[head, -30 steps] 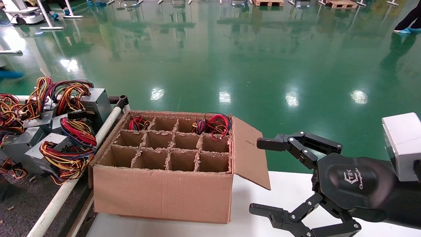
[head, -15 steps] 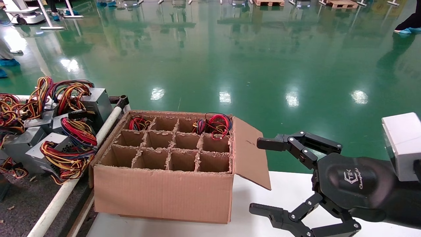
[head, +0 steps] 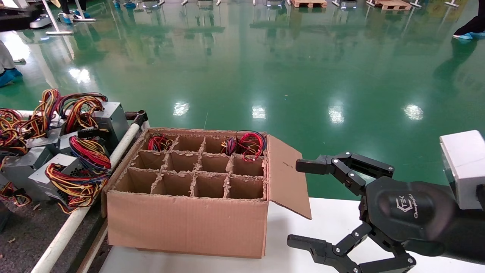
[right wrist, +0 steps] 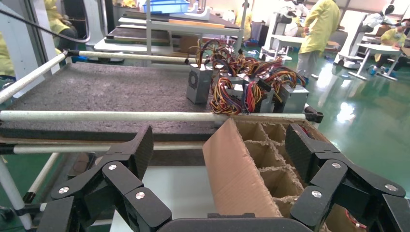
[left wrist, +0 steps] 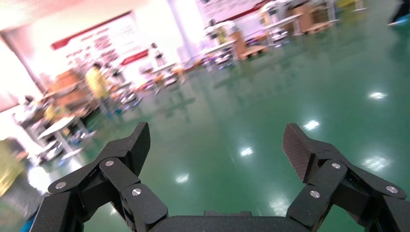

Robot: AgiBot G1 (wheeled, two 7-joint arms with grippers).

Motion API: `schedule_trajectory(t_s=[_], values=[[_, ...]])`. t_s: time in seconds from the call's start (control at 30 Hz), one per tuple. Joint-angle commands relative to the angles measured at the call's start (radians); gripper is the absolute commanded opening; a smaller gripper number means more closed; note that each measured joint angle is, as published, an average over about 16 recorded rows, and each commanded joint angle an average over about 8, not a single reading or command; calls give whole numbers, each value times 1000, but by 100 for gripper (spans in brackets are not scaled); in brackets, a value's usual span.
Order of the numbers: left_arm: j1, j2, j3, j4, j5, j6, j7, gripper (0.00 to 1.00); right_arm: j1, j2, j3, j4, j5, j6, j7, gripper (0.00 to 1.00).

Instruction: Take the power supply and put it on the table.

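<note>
Power supplies still in the cardboard box show only as wire bundles: one red-and-black bundle in the box's far corner cell nearest the right gripper, and a smaller one in the far corner cell on the other side. Beside the box, past a white tubular rail, lies the dark grey speckled table, and on it rests a cluster of grey power supplies with tangled red, yellow and orange leads. The box itself stands on a smooth white tabletop. The right gripper hangs over that tabletop just beside the box's open flap, fingers spread wide and holding nothing, well apart from the nearer bundle. The left gripper, also spread wide and empty, shows at the top left edge of the head view, facing the green floor.
</note>
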Motion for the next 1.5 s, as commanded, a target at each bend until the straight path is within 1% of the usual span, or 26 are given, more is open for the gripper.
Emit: schedule_trajectory(t_s=[0.03,0.13,0.27,0.4,0.53,1.5], values=[[36,41,-15,-28,-25,-80,-18,100,0,0,0,0,0,0,0,100],[70,91,-26,-66,-42,-143,-32,100,0,0,0,0,0,0,0,100],[99,141,-33,-106,-52,-189,-42,100,0,0,0,0,0,0,0,100],[117,171,-36,-134,-58,-206,-51,100,0,0,0,0,0,0,0,100],[153,171,-35,-185,-78,-191,-73,100,0,0,0,0,0,0,0,100],[581,-49,8,-820,-334,205,-389,100,0,0,0,0,0,0,0,100]])
